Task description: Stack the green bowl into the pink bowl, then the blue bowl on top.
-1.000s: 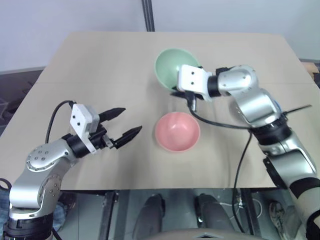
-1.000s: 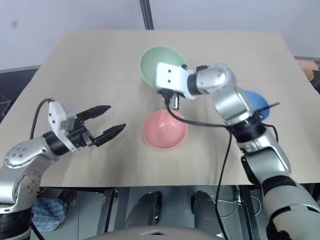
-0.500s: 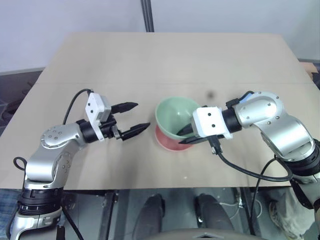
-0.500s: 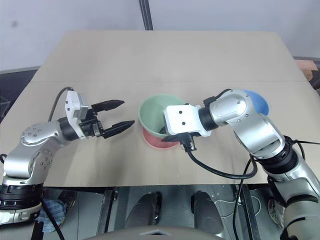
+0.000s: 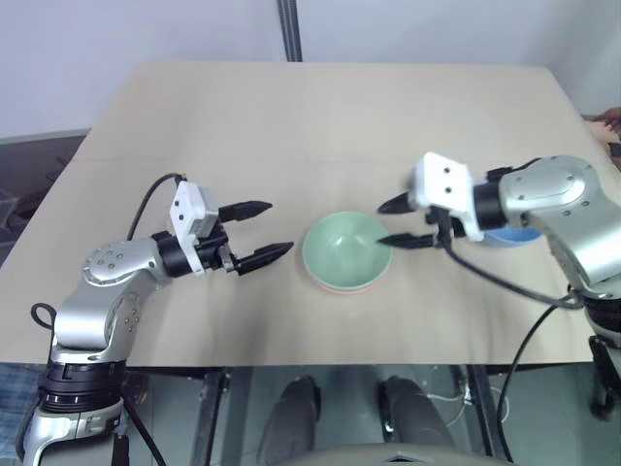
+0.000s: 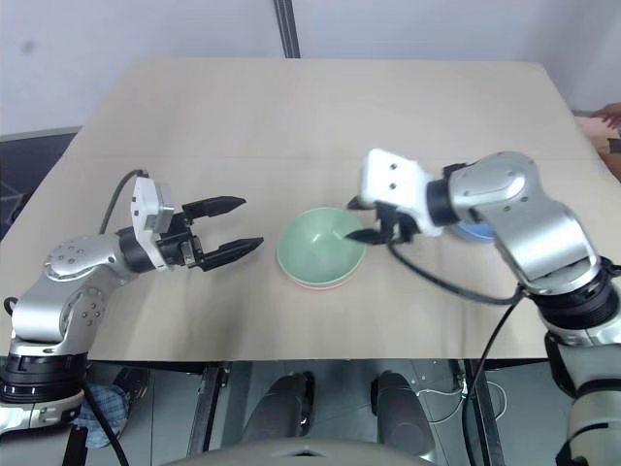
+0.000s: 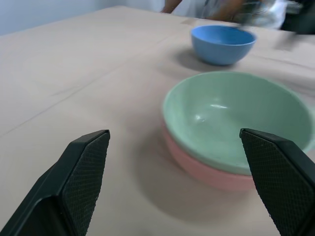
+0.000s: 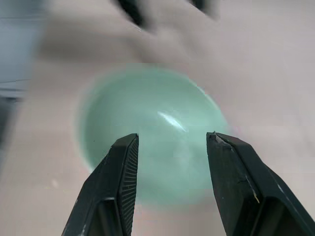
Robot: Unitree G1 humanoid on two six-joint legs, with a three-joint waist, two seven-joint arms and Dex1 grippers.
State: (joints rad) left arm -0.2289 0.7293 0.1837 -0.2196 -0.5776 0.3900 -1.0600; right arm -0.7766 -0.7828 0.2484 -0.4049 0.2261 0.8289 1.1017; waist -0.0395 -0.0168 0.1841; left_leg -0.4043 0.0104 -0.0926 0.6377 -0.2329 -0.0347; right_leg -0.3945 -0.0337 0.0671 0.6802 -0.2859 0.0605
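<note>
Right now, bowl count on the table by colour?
Green bowl: 1, nested in the pink one
Pink bowl: 1, under the green
Blue bowl: 1, standing apart on the table
Total: 3 bowls

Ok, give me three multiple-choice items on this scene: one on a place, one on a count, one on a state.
1. Where is the green bowl?
A. Nested in the pink bowl
B. Inside the blue bowl
C. Held in the air

2. How many bowls are on the table?
A. Two
B. Three
C. Four

3. What is the right gripper doing?
A. Clamping the green bowl's rim
B. Holding the blue bowl
C. Open, holding nothing

Key:
1 A, the pink rim shows just beneath the green bowl.
2 B, green, pink and blue are all visible in the left wrist view.
3 C, its fingers are spread beside the green bowl with nothing between them.
</note>
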